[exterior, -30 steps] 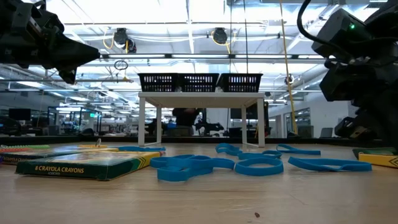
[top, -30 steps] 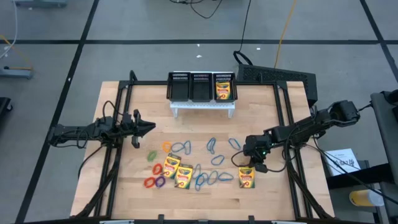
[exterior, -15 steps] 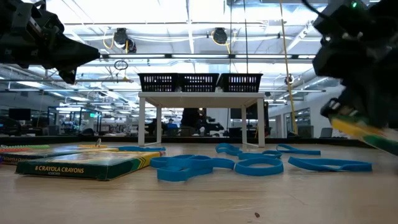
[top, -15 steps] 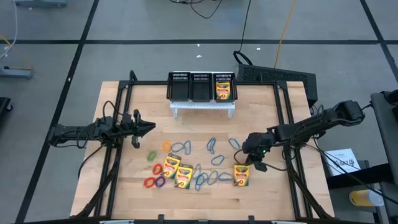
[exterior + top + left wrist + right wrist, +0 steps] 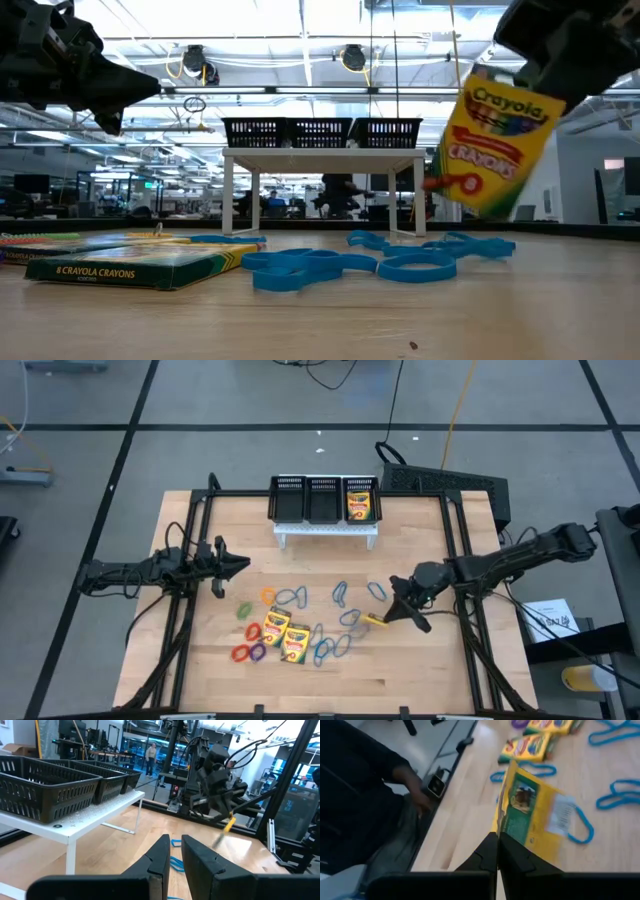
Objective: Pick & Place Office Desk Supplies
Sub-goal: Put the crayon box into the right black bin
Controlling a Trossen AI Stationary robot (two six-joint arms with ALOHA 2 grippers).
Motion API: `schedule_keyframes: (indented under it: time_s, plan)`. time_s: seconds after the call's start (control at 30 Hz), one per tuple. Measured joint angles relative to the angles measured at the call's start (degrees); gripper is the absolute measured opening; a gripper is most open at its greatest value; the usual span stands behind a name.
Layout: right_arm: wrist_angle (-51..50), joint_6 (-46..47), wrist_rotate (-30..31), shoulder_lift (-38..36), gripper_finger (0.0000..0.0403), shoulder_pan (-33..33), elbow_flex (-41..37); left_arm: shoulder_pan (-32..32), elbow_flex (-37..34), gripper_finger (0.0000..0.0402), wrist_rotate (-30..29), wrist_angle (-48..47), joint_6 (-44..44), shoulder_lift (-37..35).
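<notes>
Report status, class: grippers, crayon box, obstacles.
Right gripper shut on crayon box, lifted clear of table. Left gripper idle, high left. Blue loops lie below.

Grey tiled floor (image 5: 200, 450) surrounds the wooden table (image 5: 420, 680).

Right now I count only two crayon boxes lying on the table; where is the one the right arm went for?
The right gripper holds that crayon box above the table's right half, over the blue loops, seen edge-on in the high view.
</notes>
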Motion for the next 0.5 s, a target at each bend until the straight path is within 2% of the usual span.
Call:
schedule_keyframes:
  time_s: [0.5]
  plan:
    - [7.1, 9.1, 9.0, -3.9, 0.0000, -5.8, 0.0, 0.0, 0.0, 0.0056, 0.0, 0.0, 0.0, 0.0]
